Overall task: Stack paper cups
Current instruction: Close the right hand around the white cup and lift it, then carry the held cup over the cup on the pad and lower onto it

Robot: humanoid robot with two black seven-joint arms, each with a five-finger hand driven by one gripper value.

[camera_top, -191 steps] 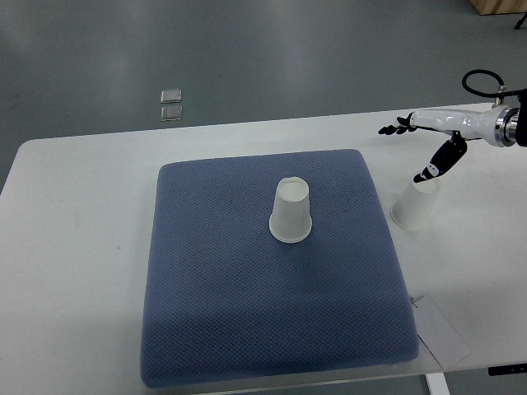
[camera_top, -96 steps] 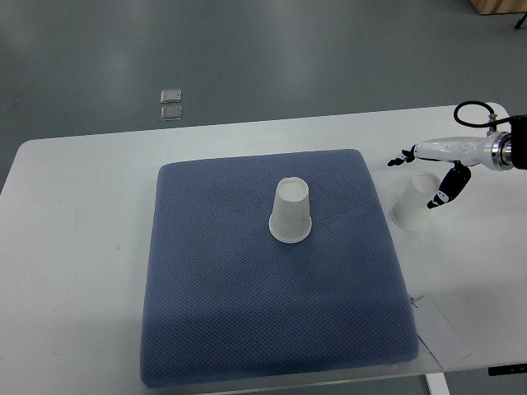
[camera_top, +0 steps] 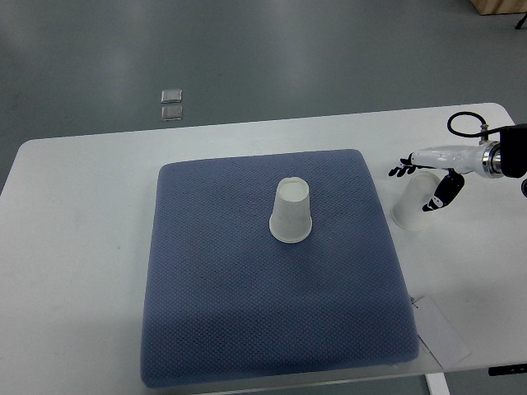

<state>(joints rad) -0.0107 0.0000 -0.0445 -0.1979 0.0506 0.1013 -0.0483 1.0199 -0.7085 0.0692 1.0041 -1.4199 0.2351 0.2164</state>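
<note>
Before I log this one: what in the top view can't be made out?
- Right hand grip on the paper cup beside the mat: fingers overlap its top, contact unclear.
- Right arm: cut off by the right edge.
- Two small clear items on the floor: too small to identify.
- Left arm: out of view.

Just a plain white table (camera_top: 82,271) with rounded corners, sitting on a smooth grey-green floor (camera_top: 272,58). Two little clear squares (camera_top: 171,104) lie on the floor beyond it. Lighting's soft and even.
</note>
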